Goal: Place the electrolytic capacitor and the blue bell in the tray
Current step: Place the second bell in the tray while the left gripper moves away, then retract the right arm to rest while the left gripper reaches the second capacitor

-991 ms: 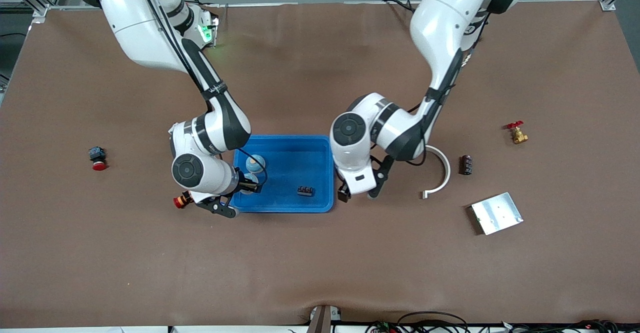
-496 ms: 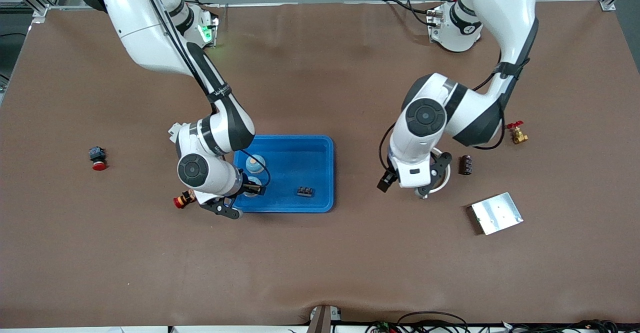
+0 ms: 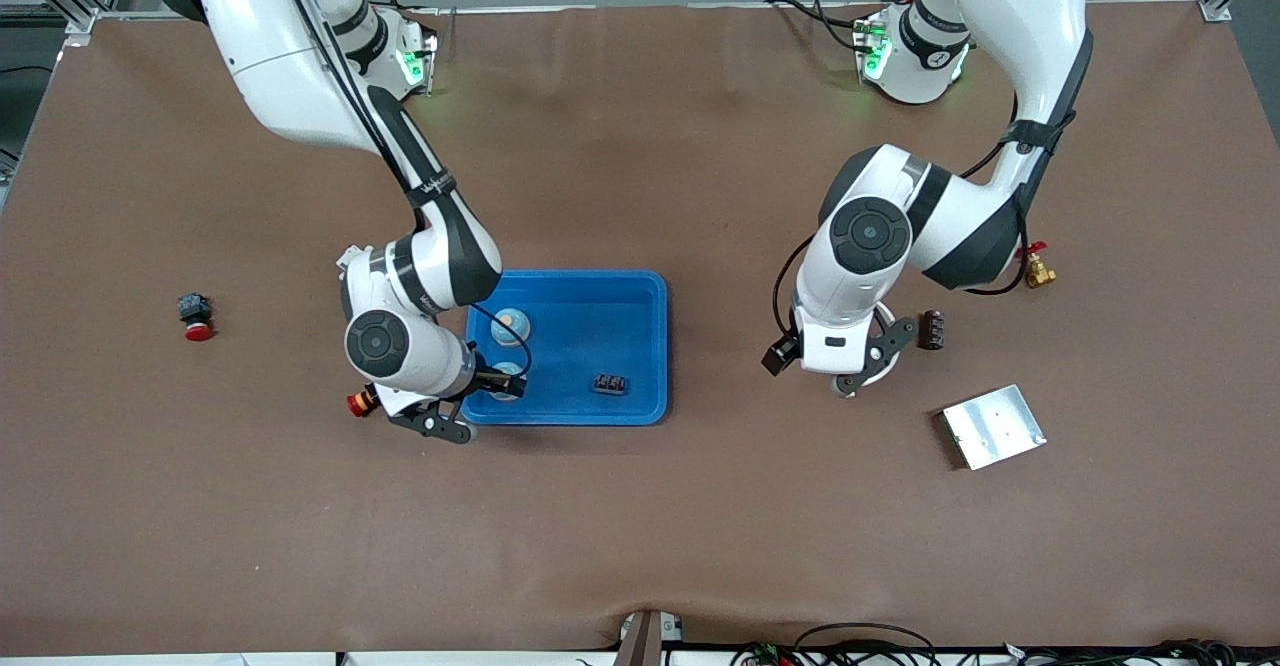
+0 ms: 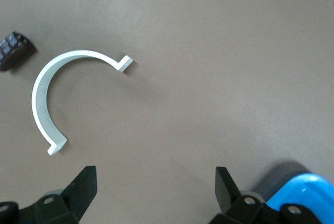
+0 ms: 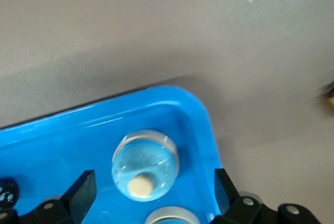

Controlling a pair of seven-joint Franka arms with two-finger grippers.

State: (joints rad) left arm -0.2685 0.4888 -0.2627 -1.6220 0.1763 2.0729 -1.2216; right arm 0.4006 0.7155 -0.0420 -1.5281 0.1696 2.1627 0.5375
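The blue tray (image 3: pixel 640 291) lies mid-table. A blue bell (image 3: pixel 511 324) with a tan button stands in it at the right arm's end. A second bell (image 3: pixel 509 374) sits beside it, nearer the front camera, partly hidden by my right hand. My right gripper (image 3: pixel 440 408) is open and empty over that end of the tray. In the right wrist view the gripper (image 5: pixel 154 185) frames the second bell. The dark capacitor (image 3: pixel 931 330) lies on the table toward the left arm's end. My left gripper (image 3: pixel 838 356) is open and empty (image 4: pixel 156 182) over the table beside a white C-shaped bracket (image 4: pixel 42 93).
A small black part (image 3: pixel 610 384) lies in the tray. A silver plate (image 3: pixel 992 426) and a red-handled brass valve (image 3: pixel 1033 264) lie near the capacitor. A red button (image 3: pixel 195 316) and a red-and-yellow button (image 3: pixel 362 402) lie toward the right arm's end.
My left arm has swung from beside the tray toward the left arm's end, over the white bracket near the capacitor. My right gripper has shifted slightly at the tray's end.
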